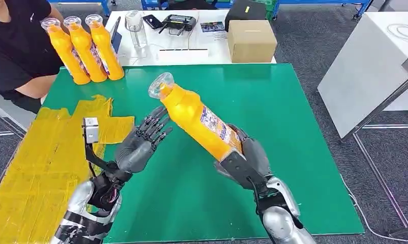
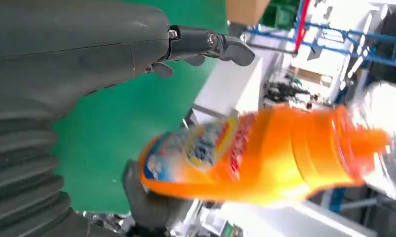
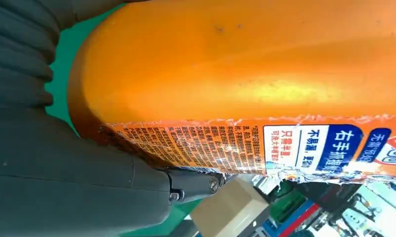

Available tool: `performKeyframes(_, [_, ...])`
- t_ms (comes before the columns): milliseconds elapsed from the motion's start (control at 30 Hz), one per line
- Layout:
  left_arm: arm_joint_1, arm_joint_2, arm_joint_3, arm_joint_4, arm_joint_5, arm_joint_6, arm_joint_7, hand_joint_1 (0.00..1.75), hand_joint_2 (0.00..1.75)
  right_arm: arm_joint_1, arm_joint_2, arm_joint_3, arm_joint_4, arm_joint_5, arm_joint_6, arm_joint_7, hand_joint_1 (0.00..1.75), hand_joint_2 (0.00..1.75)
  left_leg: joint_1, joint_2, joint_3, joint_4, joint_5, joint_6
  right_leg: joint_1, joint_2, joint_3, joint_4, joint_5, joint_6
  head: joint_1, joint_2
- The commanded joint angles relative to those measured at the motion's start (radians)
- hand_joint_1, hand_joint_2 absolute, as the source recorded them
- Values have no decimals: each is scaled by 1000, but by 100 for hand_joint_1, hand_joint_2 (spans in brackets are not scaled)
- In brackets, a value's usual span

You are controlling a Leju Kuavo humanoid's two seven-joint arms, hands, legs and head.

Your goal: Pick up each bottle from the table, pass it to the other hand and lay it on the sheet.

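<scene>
Bottle (image 1: 199, 122): held by its base above the green mat (image 1: 293, 132), tilted, cap end offered towards the left hand
Right hand (image 1: 245, 157): fingers closed round the bottle base, judged ready for hand-over
Left hand (image 1: 140, 145): fingers spread, nothing held, just beside the bottle
Sheet (image 1: 44, 152): yellow, by the left arm
Left wrist view: gap between bottle and fingers (image 2: 210, 42) is shown
Right wrist view: label is seen close up

Bright even light; bottle (image 2: 265, 153) motion-blurred in left wrist view.
</scene>
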Motion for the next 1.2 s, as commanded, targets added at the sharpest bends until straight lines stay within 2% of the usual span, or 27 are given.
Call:
performKeyframes(33, [-18,10,-50,2,9,1,4,0,175,-49,8,45,53,1,-9,5,175,175,1,1,1,0,-1,0,1,1,1,-1,0,-1,0,0])
performKeyframes(500, [-44,4,-82,50,68,-9,24,0,175,-86,34,147,113,37,16,26,175,175,1,0,2,0,-1,-1,1,1,2,-1,0,-1,0,0])
performKeyframes(867, [-82,-16,-100,92,81,-1,30,0,175,-142,42,343,218,74,57,30,175,175,1,1,1,0,0,-1,1,1,1,-1,0,-1,0,0])
performKeyframes(1200, [-91,-18,-103,97,79,1,30,0,175,-160,47,355,229,69,65,31,175,175,3,-1,4,-1,-1,-1,3,0,4,-3,-1,-2,0,0])
